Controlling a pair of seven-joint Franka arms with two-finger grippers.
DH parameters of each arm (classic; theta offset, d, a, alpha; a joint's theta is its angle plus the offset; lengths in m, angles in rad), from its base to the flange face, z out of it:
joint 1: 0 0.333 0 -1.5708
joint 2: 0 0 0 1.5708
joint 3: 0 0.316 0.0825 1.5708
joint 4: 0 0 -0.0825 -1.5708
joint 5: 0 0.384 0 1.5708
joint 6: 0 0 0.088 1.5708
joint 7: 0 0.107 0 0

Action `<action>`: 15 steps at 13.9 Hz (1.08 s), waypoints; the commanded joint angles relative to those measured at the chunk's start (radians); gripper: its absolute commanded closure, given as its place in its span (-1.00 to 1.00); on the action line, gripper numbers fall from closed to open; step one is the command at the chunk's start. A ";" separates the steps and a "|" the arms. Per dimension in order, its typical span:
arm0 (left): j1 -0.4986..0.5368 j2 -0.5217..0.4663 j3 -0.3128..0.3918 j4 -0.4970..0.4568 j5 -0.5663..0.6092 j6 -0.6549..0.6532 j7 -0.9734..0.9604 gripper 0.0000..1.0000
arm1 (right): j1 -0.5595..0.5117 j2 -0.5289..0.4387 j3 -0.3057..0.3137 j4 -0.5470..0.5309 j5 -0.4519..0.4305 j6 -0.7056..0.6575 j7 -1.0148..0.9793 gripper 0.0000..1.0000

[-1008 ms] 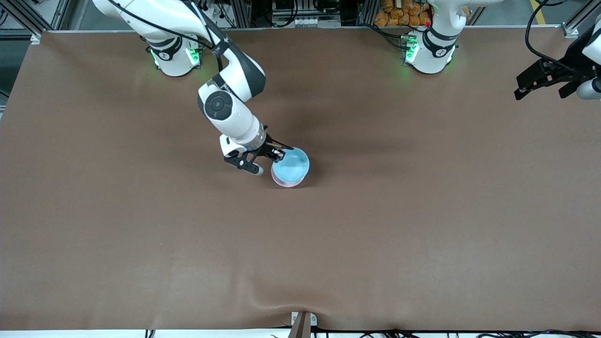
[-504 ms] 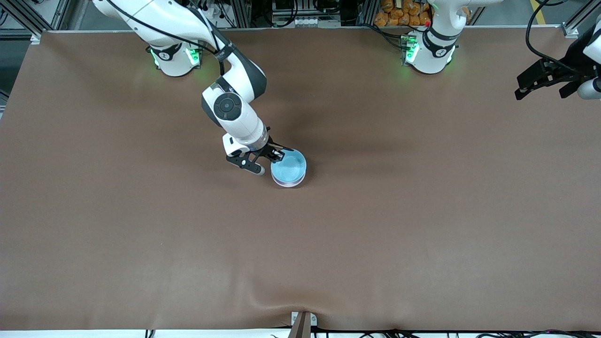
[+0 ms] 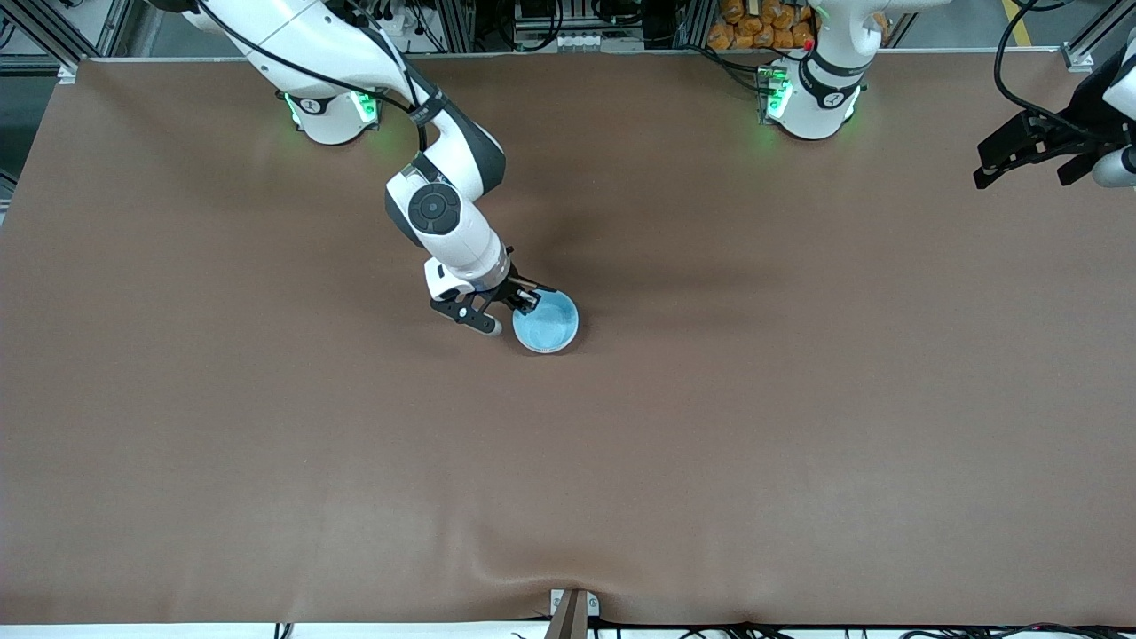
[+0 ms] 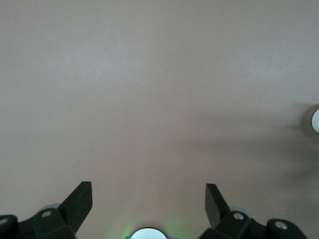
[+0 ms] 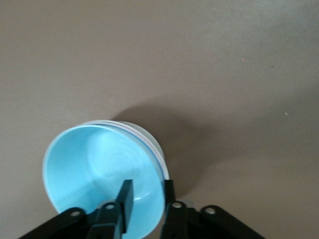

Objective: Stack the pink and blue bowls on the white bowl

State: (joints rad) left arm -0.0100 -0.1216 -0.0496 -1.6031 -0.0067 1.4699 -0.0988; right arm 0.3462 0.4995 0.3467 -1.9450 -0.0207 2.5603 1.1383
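Note:
The light blue bowl [image 3: 548, 323] sits nested on a stack near the table's middle. In the right wrist view, pale rims [image 5: 147, 138] of the bowls under the blue bowl [image 5: 94, 169] show at its edge; I cannot tell pink from white there. My right gripper [image 3: 524, 303] is opening on the blue bowl's rim, one finger inside and one outside [image 5: 147, 188]. My left gripper [image 3: 998, 164] waits open and empty in the air over the left arm's end of the table; in its wrist view it [image 4: 149, 199] faces only bare cloth.
The table [image 3: 710, 426] is covered with brown cloth, with a small ridge [image 3: 532, 568] near its edge closest to the front camera. The two arm bases [image 3: 333, 111] [image 3: 812, 98] stand along the table's edge at the top of the front view.
My right gripper has lowered the blue bowl from a tilted hold over the pink bowl down into the stack. The pink rim is now almost covered. The left arm has not moved.

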 commanded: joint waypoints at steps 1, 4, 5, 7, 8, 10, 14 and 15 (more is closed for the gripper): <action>0.004 -0.007 -0.001 -0.005 -0.015 0.006 0.021 -1.00 | -0.018 -0.003 0.000 0.168 -0.024 -0.183 0.031 -1.00; -0.001 -0.006 -0.003 -0.005 -0.016 0.024 0.021 -1.00 | -0.082 0.001 0.000 0.387 -0.024 -0.421 0.018 -1.00; -0.002 0.000 -0.004 -0.005 -0.016 0.024 0.019 -1.00 | -0.111 -0.004 0.000 0.418 -0.024 -0.433 0.014 -1.00; -0.001 0.003 -0.004 -0.005 -0.016 0.027 0.019 -1.00 | -0.198 -0.021 0.002 0.474 -0.019 -0.477 -0.020 -1.00; -0.001 0.005 -0.004 -0.005 -0.016 0.027 0.019 -1.00 | -0.248 -0.022 0.005 0.510 -0.016 -0.535 -0.085 -1.00; 0.002 0.008 -0.004 -0.003 -0.015 0.029 0.019 -1.00 | -0.337 -0.022 0.008 0.587 -0.008 -0.703 -0.243 -1.00; -0.004 0.008 -0.006 0.008 -0.016 0.033 0.021 -1.00 | -0.475 -0.068 0.006 0.661 -0.002 -0.928 -0.481 -1.00; -0.005 0.008 -0.004 0.008 -0.016 0.036 0.019 -1.00 | -0.484 -0.085 0.000 0.672 -0.002 -0.963 -0.523 -1.00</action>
State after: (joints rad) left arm -0.0129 -0.1115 -0.0545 -1.6036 -0.0067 1.4977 -0.0988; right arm -0.1100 0.4565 0.3317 -1.2901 -0.0215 1.6660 0.6776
